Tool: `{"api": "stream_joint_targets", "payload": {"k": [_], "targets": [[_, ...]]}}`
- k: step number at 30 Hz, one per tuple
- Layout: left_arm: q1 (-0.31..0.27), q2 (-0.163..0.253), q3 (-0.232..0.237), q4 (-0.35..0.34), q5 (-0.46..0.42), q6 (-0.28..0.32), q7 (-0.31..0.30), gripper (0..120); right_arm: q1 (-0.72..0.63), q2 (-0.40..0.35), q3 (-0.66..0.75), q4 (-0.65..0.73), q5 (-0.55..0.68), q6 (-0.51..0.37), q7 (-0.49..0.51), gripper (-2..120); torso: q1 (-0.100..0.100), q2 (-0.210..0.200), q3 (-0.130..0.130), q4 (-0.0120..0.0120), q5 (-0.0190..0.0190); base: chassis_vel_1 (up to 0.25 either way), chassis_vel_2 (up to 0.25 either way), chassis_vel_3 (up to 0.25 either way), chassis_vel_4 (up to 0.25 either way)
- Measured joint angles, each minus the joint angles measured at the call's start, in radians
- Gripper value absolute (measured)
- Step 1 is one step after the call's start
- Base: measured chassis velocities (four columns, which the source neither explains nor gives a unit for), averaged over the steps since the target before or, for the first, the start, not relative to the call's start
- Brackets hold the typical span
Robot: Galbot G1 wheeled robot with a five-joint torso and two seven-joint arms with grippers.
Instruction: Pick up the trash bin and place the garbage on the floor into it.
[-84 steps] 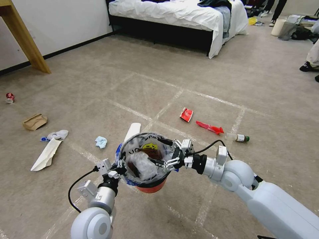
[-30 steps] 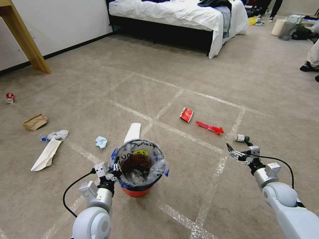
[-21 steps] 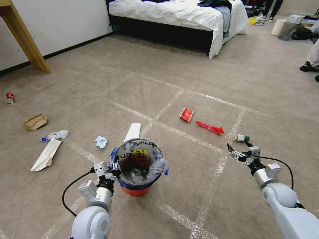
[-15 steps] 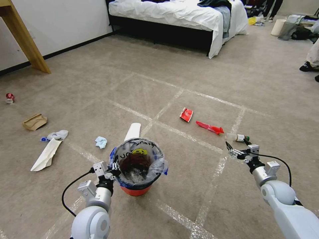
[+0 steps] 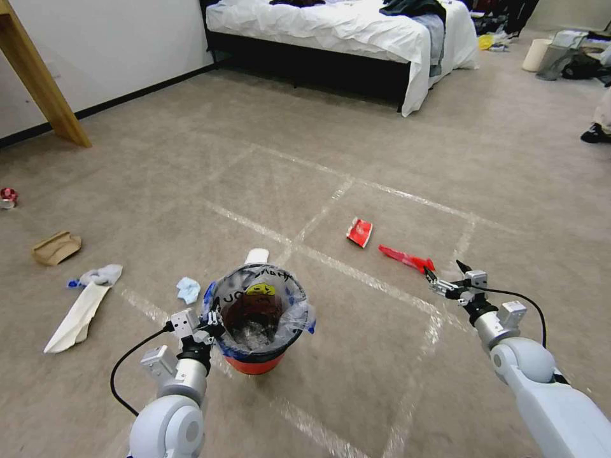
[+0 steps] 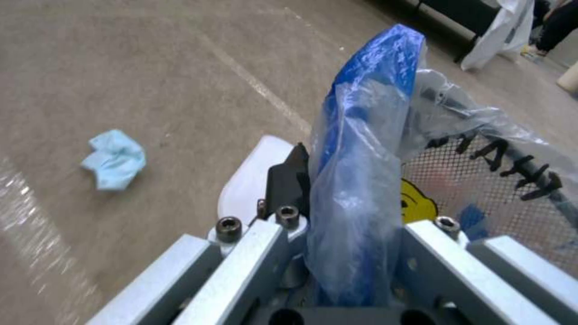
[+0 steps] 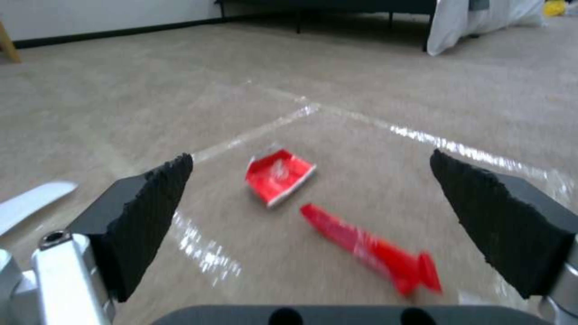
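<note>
The left gripper (image 5: 213,320) is clamped on the rim of the bin (image 5: 258,356). The right gripper (image 5: 445,275) is spread wide and empty, well right of the bin, just over a long red wrapper (image 5: 405,257); a square red wrapper (image 5: 360,231) lies beyond.

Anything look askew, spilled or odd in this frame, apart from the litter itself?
The small round red trash bin is held only by the left gripper, shut on its rim and bunching the blue-edged clear plastic liner. The right gripper hovers open over the long red wrapper.
</note>
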Motion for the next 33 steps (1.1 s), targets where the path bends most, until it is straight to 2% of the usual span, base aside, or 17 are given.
{"api": "stream_joint_targets", "payload": {"k": [9, 27, 33], "targets": [[-0.006, 0.002, -0.007, 0.001, -0.003, -0.001, 0.001, 4, 0.009, -0.008, -0.013, -0.002, -0.009, 0.026, -0.002, 100, 0.0, 0.0, 0.0, 0.0001, 0.0005, -0.171, 0.208, 0.174, -0.212], [0.0, -0.008, -0.056, -0.023, -0.01, -0.005, -0.016, 4, 0.047, -0.006, -0.081, 0.024, -0.062, 0.01, -0.023, 100, 0.0, 0.0, 0.0, 0.0, 0.0005, 0.009, 0.001, -0.016, -0.004], [-0.008, -0.011, -0.053, -0.014, -0.006, -0.01, -0.018, 4, 0.033, -0.008, -0.08, 0.023, -0.048, 0.054, -0.032, 100, 0.0, 0.0, 0.0, 0.0, 0.0002, 0.104, 0.091, -0.089, -0.112]]}}
